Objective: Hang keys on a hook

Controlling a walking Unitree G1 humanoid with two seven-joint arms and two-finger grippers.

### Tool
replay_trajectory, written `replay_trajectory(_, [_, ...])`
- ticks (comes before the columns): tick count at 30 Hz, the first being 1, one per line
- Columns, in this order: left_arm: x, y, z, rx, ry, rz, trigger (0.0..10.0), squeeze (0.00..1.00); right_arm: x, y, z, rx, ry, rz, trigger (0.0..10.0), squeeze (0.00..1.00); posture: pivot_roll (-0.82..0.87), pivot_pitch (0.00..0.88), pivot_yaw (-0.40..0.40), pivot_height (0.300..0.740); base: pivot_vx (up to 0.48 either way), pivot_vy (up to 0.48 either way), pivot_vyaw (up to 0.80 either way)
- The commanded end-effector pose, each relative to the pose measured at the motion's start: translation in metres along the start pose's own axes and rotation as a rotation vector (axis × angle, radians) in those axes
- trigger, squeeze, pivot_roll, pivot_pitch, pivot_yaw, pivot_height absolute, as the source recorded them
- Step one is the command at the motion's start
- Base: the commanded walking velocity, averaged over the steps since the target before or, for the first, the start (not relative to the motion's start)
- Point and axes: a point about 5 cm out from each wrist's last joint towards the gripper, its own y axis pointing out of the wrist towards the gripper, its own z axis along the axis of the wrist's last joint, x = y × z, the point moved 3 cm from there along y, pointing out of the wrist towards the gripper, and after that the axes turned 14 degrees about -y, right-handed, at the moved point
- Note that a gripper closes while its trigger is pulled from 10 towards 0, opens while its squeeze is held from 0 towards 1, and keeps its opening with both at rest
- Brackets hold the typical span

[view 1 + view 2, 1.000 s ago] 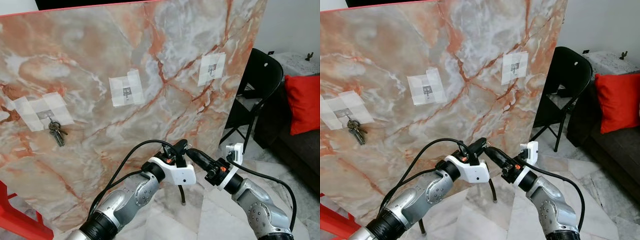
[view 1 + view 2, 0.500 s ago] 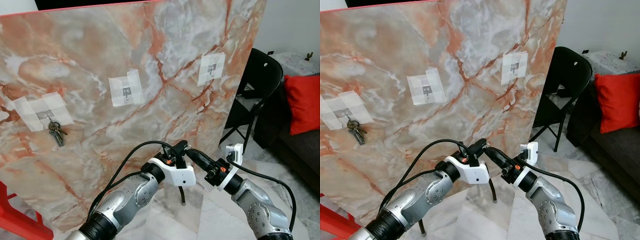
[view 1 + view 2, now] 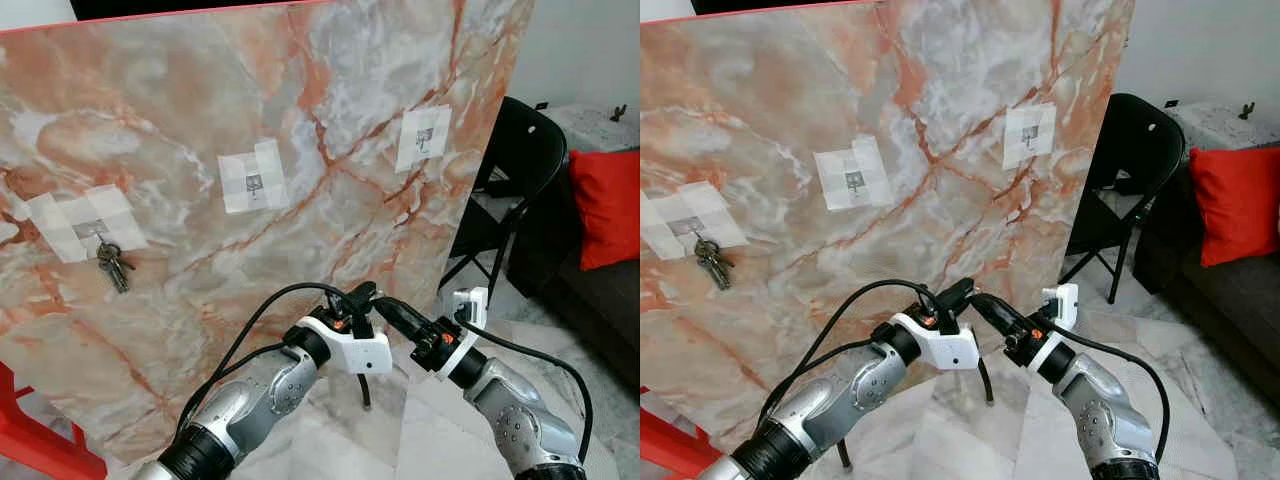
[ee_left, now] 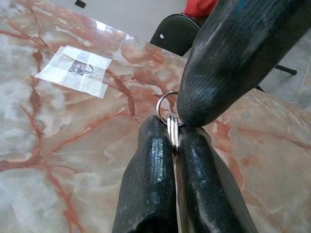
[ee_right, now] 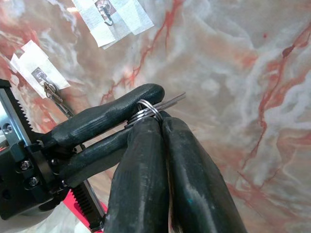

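Nothing has visibly moved: left gripper [image 4: 172,143] and right gripper [image 5: 158,121] both stay clenched on one silver steel key ring [image 4: 167,108], low before the pink marble panel [image 3: 330,120]. Releasing out of step could drop it short of the middle taped hook [image 3: 254,182].

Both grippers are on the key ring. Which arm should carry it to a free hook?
Right, probably. The right gripper and left gripper both pinch the key ring; the right hook hangs bare on its side.

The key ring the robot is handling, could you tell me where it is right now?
The key ring is pinched between both grippers, left and right, low in front of the marble board, below its right hook.
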Motion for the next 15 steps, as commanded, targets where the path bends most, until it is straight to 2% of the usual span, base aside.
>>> replay_trajectory(1, [0.0014,0.0002,0.0067,0.032,0.008,-0.002,10.0,0.0,0.0051,0.0002,0.0047,0.01,-0.011,-0.022,0.0,0.0,0.07,0.0,-0.061,0.74,0.0,0.0,0.0])
replay_trajectory(9, [0.0001,0.0,0.0068,0.035,0.007,0.005,10.0,0.0,0.0048,0.0009,0.0028,0.006,-0.012,-0.023,0.0,0.0,0.08,0.0,-0.061,0.74,0.0,0.0,0.0])
replay_trajectory(10, [-0.0002,0.0,0.0068,0.034,0.006,0.006,10.0,0.0,0.0059,0.0008,0.0022,0.0,-0.021,-0.034,10.0,0.0,0.08,0.0,-0.061,0.74,0.0,0.0,0.0])
replay_trajectory(13, [-0.0005,0.0,0.0066,0.034,0.006,0.006,10.0,0.0,0.0074,0.0006,0.001,-0.004,-0.02,-0.042,10.0,0.0,0.08,0.0,-0.06,0.74,0.0,0.0,0.0])
replay_trajectory(14, [-0.0006,0.0002,0.0065,0.034,0.006,0.006,10.0,0.0,0.0068,0.0006,0.0013,0.0,-0.011,-0.035,10.0,1.0,0.08,0.0,-0.061,0.74,0.0,0.0,0.0])
replay_trajectory(15, [-0.0006,0.0002,0.0065,0.034,0.006,0.006,10.0,0.0,0.0068,0.0006,0.0013,0.0,-0.011,-0.035,10.0,1.0,0.08,0.0,-0.061,0.74,0.0,0.0,0.0])
